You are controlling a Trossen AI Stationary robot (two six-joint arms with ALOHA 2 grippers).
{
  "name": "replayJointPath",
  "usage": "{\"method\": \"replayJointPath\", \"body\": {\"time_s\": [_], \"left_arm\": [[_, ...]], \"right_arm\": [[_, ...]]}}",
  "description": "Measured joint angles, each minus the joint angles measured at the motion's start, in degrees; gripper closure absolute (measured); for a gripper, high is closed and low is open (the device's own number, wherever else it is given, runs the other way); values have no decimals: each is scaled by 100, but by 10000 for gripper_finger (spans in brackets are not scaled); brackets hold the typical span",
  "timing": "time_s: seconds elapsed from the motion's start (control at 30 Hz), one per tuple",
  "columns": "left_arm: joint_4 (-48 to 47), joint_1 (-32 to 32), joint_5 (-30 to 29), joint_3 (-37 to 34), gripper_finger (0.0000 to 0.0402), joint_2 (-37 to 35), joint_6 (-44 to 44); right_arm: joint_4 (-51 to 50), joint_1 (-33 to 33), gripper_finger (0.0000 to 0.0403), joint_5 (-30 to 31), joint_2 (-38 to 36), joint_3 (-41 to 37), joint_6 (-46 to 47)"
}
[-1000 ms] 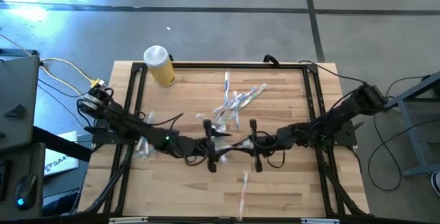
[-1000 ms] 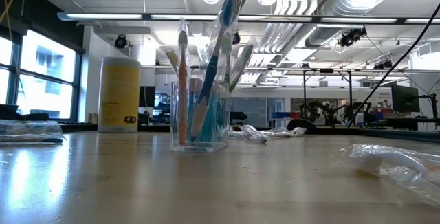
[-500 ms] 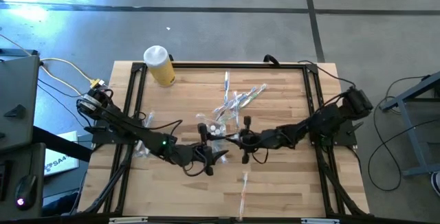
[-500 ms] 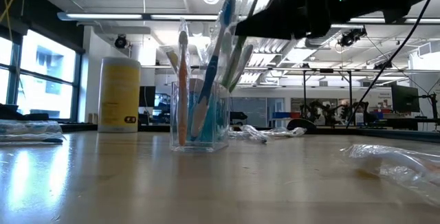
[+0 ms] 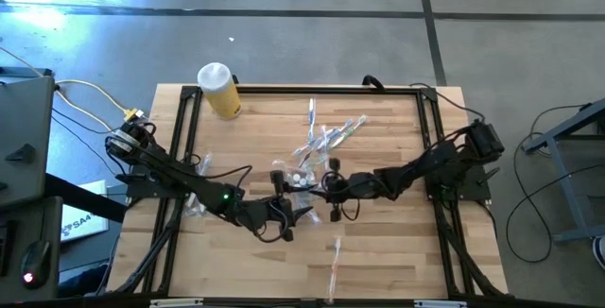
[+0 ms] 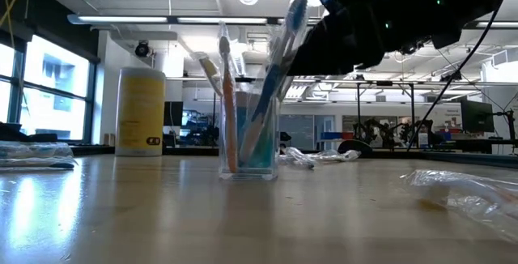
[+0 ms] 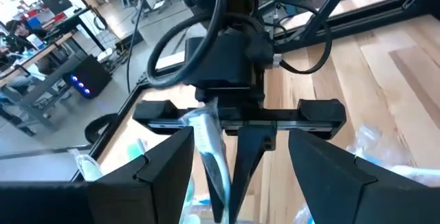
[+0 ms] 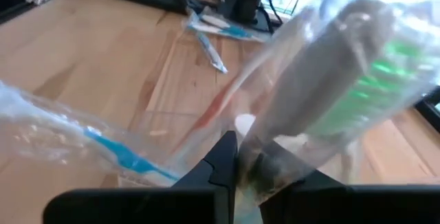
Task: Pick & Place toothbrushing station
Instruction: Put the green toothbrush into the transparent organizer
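The right gripper [image 5: 333, 193] seemingly pinches a wrapped toothbrush [image 8: 330, 80] above the cup [image 6: 249, 138]; left gripper [image 5: 281, 215] open beside it.

Item: small clear plastic cup [image 6: 248, 146], square-sided, see-through.
Pose: upright on the wooden table, near its middle.
Contents: thin wrapped toothbrushes [image 6: 267, 78] with orange, blue and pale handles, standing on end and leaning out above the rim; teal shows low inside.
Loose pieces: more clear-wrapped toothbrushes [image 5: 326, 138] scattered flat just beyond the cup, toward the far edge; one [image 5: 335, 263] near the front edge.
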Motion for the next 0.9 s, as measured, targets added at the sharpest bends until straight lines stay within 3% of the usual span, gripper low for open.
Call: {"method": "replayJointPath", "body": {"time_s": [0.23,0.5,0.73,0.9], "left_arm": [[-201,2,-5,-4,171,0,-170],[-364,4,-15,-4,171,0,-280],[-416,4,-13,-4,171,2,-297],[-418,4,-13,-4,171,2,-299]], "right_arm": [[45,-44,385,37,182,0,11],[60,-40,324,195,184,0,10],[47,-40,384,220,184,0,-30],[46,4,379,312,184,0,-210]]}}
